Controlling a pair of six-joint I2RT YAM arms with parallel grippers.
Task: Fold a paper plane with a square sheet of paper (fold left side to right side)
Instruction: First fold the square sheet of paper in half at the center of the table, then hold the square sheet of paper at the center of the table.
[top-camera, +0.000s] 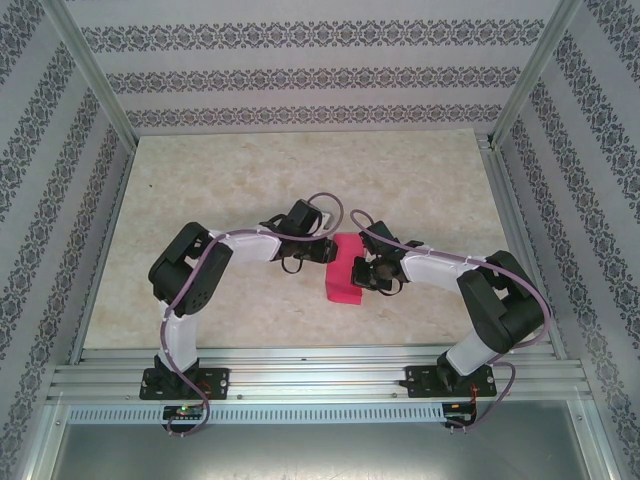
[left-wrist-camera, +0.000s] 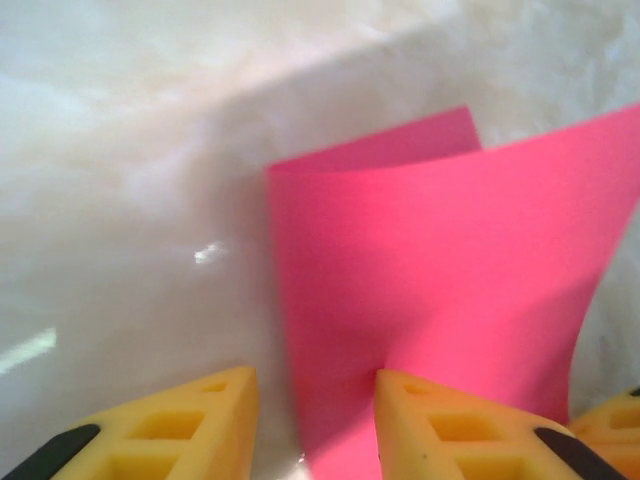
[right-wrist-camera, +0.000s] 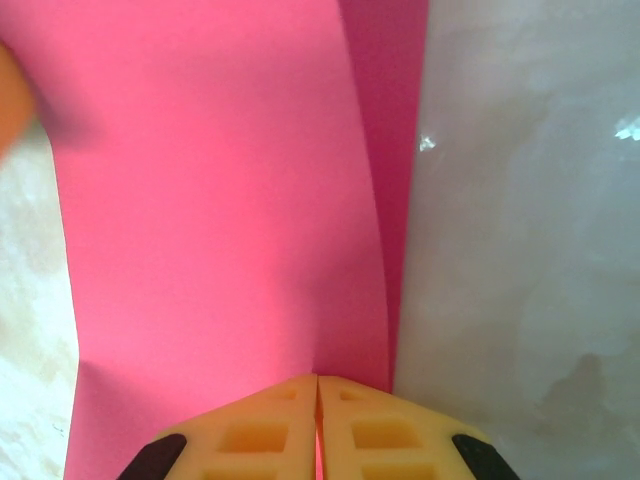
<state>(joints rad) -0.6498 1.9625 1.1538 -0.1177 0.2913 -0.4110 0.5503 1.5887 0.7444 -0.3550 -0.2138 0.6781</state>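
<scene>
top external view: the thin, bright pink square sheet of paper (top-camera: 345, 268) lies doubled over mid-table, its top layer bowed and not yet creased. the right gripper (right-wrist-camera: 317, 382) pinches its loose edge, seemingly to keep it aligned. the left gripper (left-wrist-camera: 312, 378), jaws apart, straddles the soft fold on the pale marbled tabletop (top-camera: 250, 170).

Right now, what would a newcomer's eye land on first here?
The bright pink square sheet of paper, bowed over itself in the middle of the table. The right gripper is pinched shut on it; the left gripper stands open at its opposite side, yellow fingers apart.
</scene>
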